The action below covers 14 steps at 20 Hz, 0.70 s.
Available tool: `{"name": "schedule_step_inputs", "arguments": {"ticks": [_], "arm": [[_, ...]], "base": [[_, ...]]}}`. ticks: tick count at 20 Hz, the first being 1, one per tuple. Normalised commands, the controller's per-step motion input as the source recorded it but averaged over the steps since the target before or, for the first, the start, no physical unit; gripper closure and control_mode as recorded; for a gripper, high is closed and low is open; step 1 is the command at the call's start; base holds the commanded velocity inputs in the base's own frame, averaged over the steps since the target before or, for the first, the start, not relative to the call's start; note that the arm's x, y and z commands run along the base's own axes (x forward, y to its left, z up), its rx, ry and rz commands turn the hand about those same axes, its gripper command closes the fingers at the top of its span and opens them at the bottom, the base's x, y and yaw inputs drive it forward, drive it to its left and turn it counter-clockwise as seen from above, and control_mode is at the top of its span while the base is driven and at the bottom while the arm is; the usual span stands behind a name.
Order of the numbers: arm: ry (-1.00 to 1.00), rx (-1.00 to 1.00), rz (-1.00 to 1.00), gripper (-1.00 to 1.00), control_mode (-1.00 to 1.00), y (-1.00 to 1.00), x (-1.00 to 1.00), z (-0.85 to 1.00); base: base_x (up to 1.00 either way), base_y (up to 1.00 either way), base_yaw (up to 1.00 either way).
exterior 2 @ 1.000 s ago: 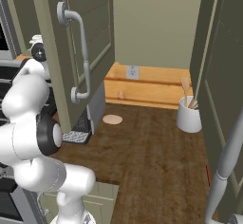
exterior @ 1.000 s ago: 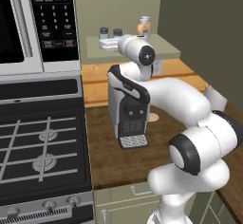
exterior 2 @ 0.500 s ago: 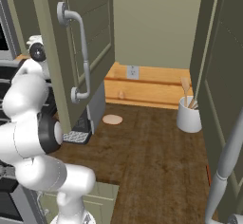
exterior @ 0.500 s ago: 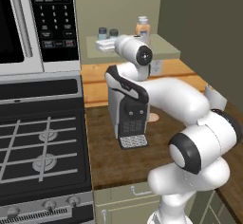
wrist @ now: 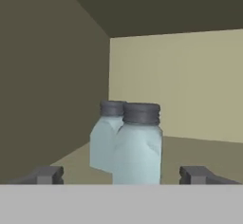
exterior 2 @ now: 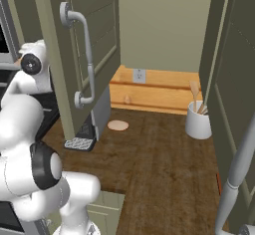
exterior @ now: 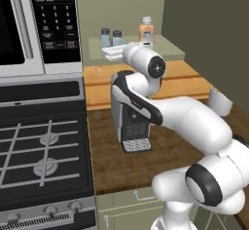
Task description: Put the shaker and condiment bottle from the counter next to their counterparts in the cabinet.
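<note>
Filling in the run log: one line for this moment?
gripper: open | shaker: on cabinet shelf, beside counterpart | condiment bottle: on shelf

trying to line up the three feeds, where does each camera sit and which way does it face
Left base view: behind the arm's left, facing the cabinet shelf with two shakers and the condiment bottle; the white arm rises at lower right.
Right base view: behind the right, facing the counter and cabinet door; arm at lower left.
Hand view: on the hand inside the cabinet, facing the shaker between the open pincer tips.
Shared: both base views show the coffee machine.
</note>
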Motion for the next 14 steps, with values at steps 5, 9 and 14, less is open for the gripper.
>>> {"name": "schedule_step_inputs", "arguments": {"ticks": [5,9,14], "arm": [[0.03,0.04,0.00,-1.00,-1.00,-0.02,-0.68,0.44],[0.09,0.02,-0.05,-1.00,-1.00,0.00,-0.75,0.39],[0.07,0.00,-0.08,-1.00,-1.00,0.00,-0.88,0.03]], "base": [[0.00,0.00,0.00],[0.00,0.00,0.00],[0.00,0.00,0.00]]}}
